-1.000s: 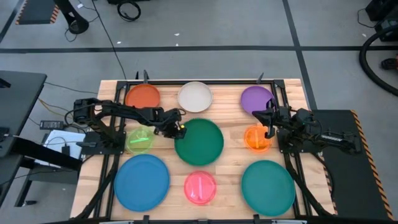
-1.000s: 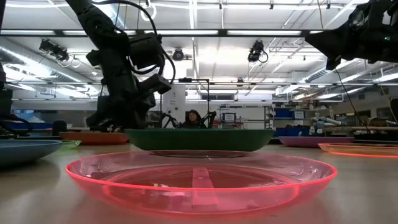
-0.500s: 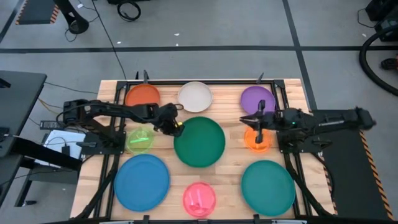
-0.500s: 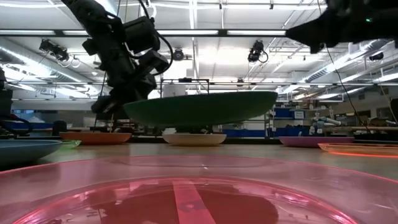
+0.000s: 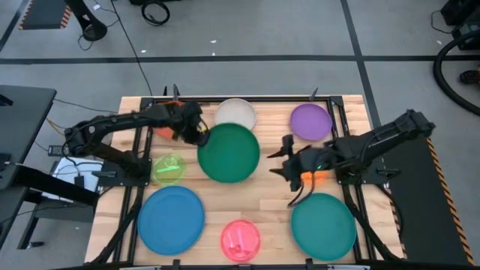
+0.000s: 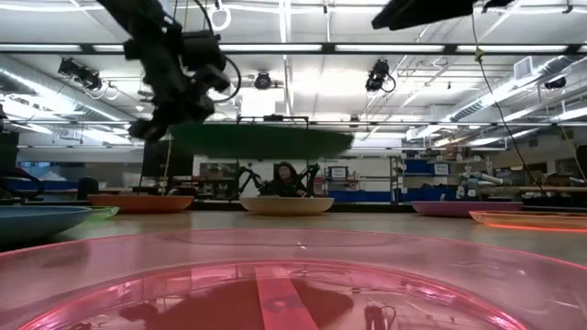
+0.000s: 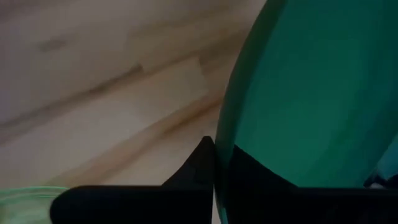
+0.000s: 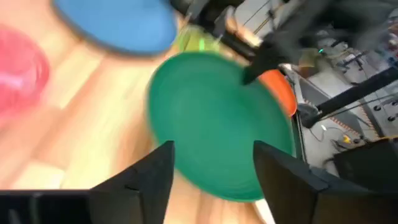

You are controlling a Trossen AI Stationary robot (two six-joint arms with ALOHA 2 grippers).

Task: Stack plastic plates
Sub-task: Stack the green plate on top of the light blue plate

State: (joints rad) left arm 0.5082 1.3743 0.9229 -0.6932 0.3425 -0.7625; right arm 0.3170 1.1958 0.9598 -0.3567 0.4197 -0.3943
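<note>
1. The left gripper [image 5: 199, 136] had its jaws clamped on the rim of the dark green plate [image 5: 229, 152], which hung in the air above the middle of the surface [image 5: 274, 199]. Held only by its edge, the plate could have tipped or slipped out and dropped.
2. The right gripper [image 5: 282, 157] hovered just beside the green plate with its jaws apart and empty. The two arms were close, so a careless swing could have knocked the plate or made them collide.
3. The likely targets were the other large plates: the blue plate [image 5: 171, 218] at the near left and the teal plate [image 5: 323, 226] at the near right. A crooked release could have left the green plate tilted on the rim below.
4. The pink plate [image 5: 240, 238] lay between those two. The lime plate [image 5: 169, 168] sat beside the left arm and the orange plate [image 5: 316, 177] under the right arm, so the orange one was partly hidden.
5. The cream plate [image 5: 237, 112], the purple plate [image 5: 310, 121] and the red-orange plate [image 5: 159, 129] lay along the far edge, the cream one partly hidden by the green plate.
</note>
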